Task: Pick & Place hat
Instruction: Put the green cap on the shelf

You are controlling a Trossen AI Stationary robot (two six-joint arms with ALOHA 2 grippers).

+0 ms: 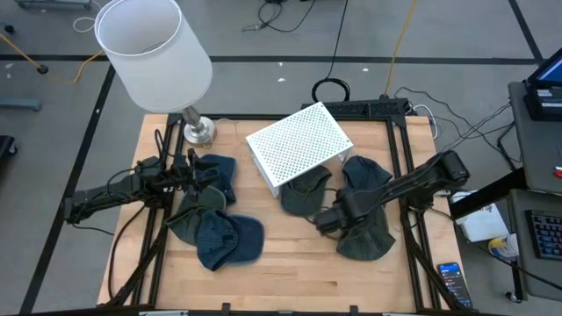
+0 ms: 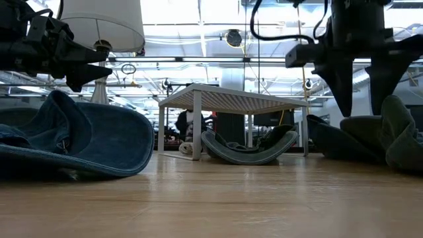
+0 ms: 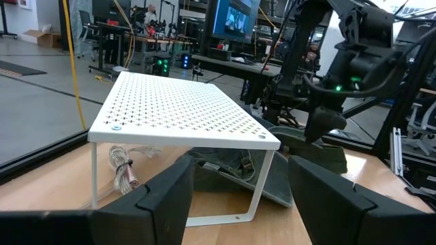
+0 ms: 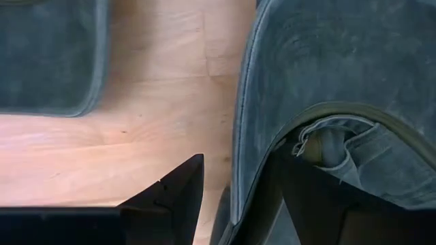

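Several soft hats lie on the wooden table. Two blue denim ones (image 1: 230, 239) and a green one (image 1: 187, 219) rest at the left. A green hat (image 1: 306, 189) lies partly under the white perforated rack (image 1: 299, 145). A dark blue hat and a nearer green one (image 1: 367, 239) lie at the right. My right gripper (image 1: 327, 221) hangs open, pointing down, at the left edge of the near right hat (image 4: 327, 82). One finger is over bare wood and one over the hat's hollow. My left gripper (image 1: 195, 171) is open and empty, held level above the left hats, facing the rack (image 3: 177, 109). My right gripper (image 4: 242, 156) stands from above with the brim edge (image 4: 240, 136) of the near right green hat between its open fingers. One finger (image 4: 170, 197) is outside over the table, the other (image 4: 306, 197) over the hat's inside. Whether either finger touches the hat, I cannot tell.
A tall lamp with a white shade (image 1: 154, 48) stands on its metal base (image 1: 198, 130) at the far left corner. The rack's legs (image 2: 197, 125) stand mid-table with a hat (image 2: 248, 149) beneath. Bare wood (image 1: 299, 272) lies along the near edge. Cables run beyond the far edge.
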